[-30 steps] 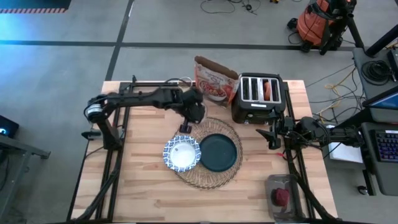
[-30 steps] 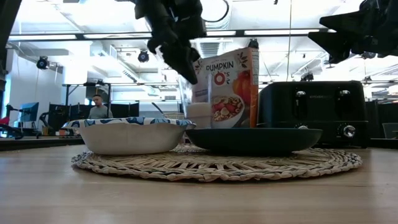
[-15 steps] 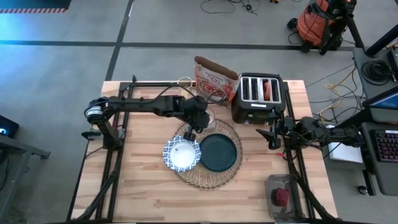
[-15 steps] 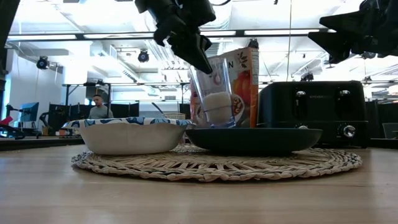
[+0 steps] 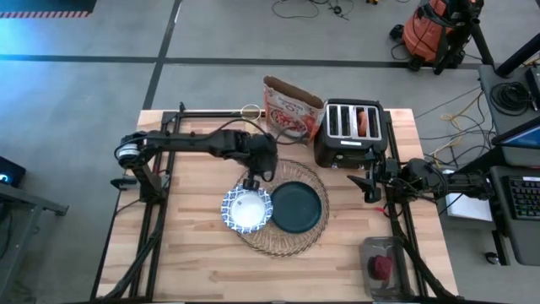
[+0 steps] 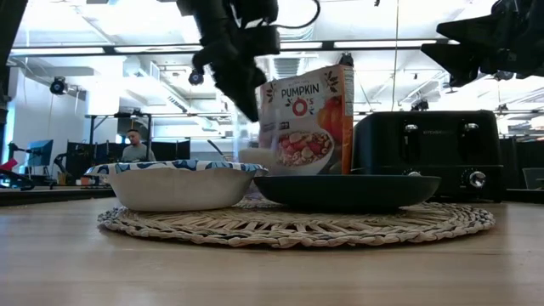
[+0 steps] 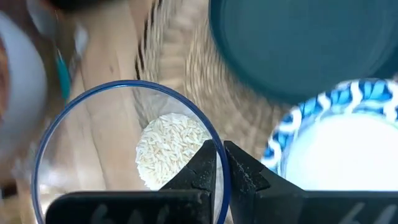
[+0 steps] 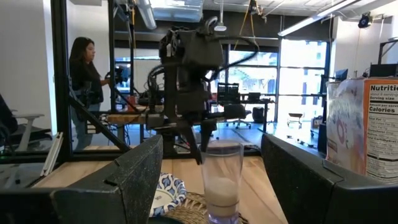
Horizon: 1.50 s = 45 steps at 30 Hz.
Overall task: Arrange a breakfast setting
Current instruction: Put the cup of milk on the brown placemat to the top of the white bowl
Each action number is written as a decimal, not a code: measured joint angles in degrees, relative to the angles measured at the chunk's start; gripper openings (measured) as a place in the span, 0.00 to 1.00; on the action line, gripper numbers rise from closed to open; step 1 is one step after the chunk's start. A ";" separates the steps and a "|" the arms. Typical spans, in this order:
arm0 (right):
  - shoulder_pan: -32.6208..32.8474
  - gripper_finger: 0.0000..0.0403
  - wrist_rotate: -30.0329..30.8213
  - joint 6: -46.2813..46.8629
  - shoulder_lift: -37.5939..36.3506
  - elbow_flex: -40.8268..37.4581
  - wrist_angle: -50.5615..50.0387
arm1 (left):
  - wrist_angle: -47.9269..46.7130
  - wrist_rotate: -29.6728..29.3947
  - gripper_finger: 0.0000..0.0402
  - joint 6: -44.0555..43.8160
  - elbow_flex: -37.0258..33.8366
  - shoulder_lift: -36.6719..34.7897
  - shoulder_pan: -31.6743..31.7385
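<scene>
A small clear glass [image 7: 124, 149] with white grains in its bottom hangs from my left gripper [image 7: 222, 165], over the far left edge of the round tan woven placemat [image 5: 283, 241]. The glass also shows in the right wrist view [image 8: 222, 180]. On the mat stand the blue-and-white bowl [image 5: 246, 209] and the dark teal plate [image 5: 296, 207]. A browned bagel [image 5: 364, 123] sticks up out of the black toaster [image 5: 350, 135]. The red fruit [image 5: 381, 266] lies in a clear tub at the near right. My right gripper [image 5: 369, 181] is open and empty at the right edge. My left gripper pinches the glass's rim [image 7: 219, 149], one finger [image 7: 202, 171] inside the glass and the other [image 7: 245, 174] outside it. The fingers come from above, pointing down. The glass is upright; the bowl hides its foot, so I cannot tell whether it stands on anything.
The red-and-white cereal box [image 5: 291, 110] stands at the far edge beside the toaster. Bare wood lies left of the mat and along the near edge. A person [image 8: 84, 87] stands in the room beyond the table.
My left gripper first carried the glass up and toward the table's right, near the plate. It has since brought it back toward the left and down, behind the bowl. The glass has stayed in the hold.
</scene>
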 joint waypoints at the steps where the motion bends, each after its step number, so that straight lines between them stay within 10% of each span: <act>1: -0.01 0.65 0.00 0.08 0.00 0.01 0.01 | -1.27 -0.02 0.01 -0.93 -0.09 0.00 -0.02; 45: -0.01 0.65 0.02 -0.02 0.00 0.00 0.00 | -0.05 -5.69 0.03 -16.12 -4.29 -1.81 -6.38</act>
